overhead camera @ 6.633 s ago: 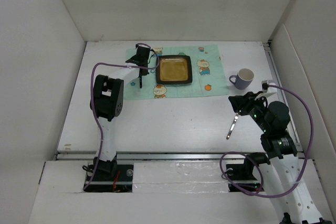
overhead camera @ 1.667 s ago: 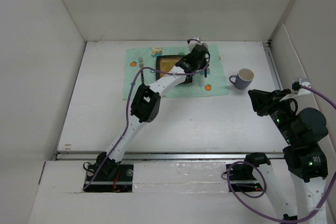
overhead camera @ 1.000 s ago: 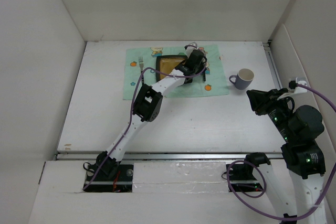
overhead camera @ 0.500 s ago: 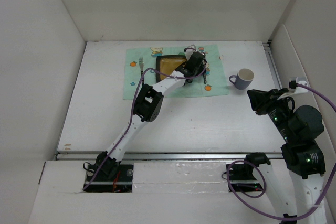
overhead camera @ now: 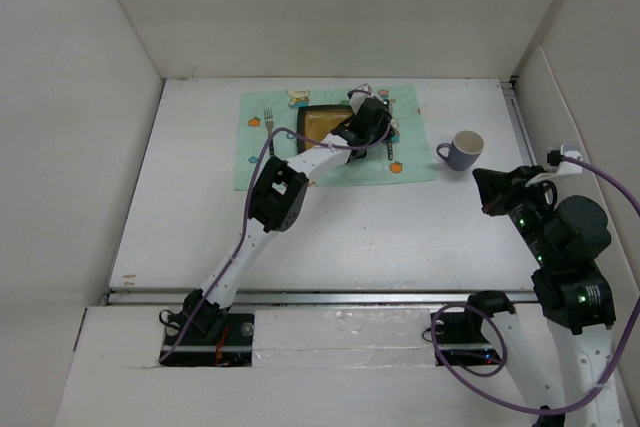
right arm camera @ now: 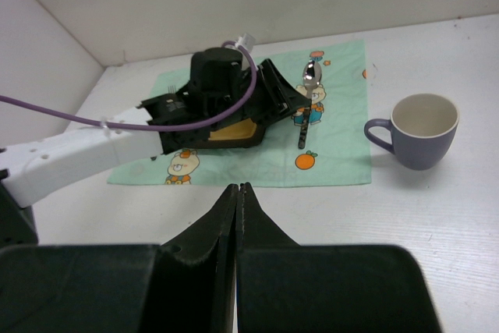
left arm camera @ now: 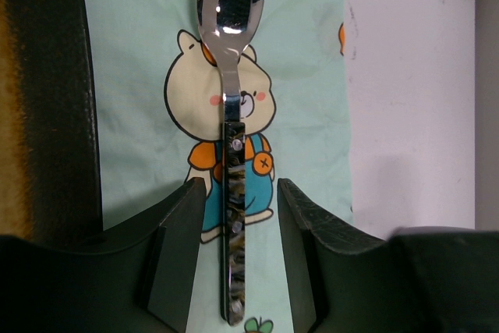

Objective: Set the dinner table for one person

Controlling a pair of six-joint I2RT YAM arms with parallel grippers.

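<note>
The white dinner table (overhead camera: 350, 227) carries a mint-green placemat (overhead camera: 412, 165). On the mat are a black square plate (overhead camera: 322, 124), a fork (overhead camera: 268, 123) to its left and a spoon (overhead camera: 389, 145) to its right. My left gripper (overhead camera: 380, 134) is open just above the mat. In the left wrist view the left gripper (left arm camera: 239, 189) straddles the mottled handle of the spoon (left arm camera: 232, 126), which lies flat, not touching either finger. My right gripper (overhead camera: 487, 192) is shut and empty, raised at the right. The right wrist view shows the right gripper (right arm camera: 236, 189) well short of the mat.
A purple mug (overhead camera: 463, 150) stands on the bare table right of the mat, also in the right wrist view (right arm camera: 423, 130). White walls close in the table at the left, back and right. The left arm stretches diagonally over the plate.
The spoon, earlier held in my right gripper, now lies on the mat right of the plate. My left arm swung there from the fork side. My right arm drew back and shut.
</note>
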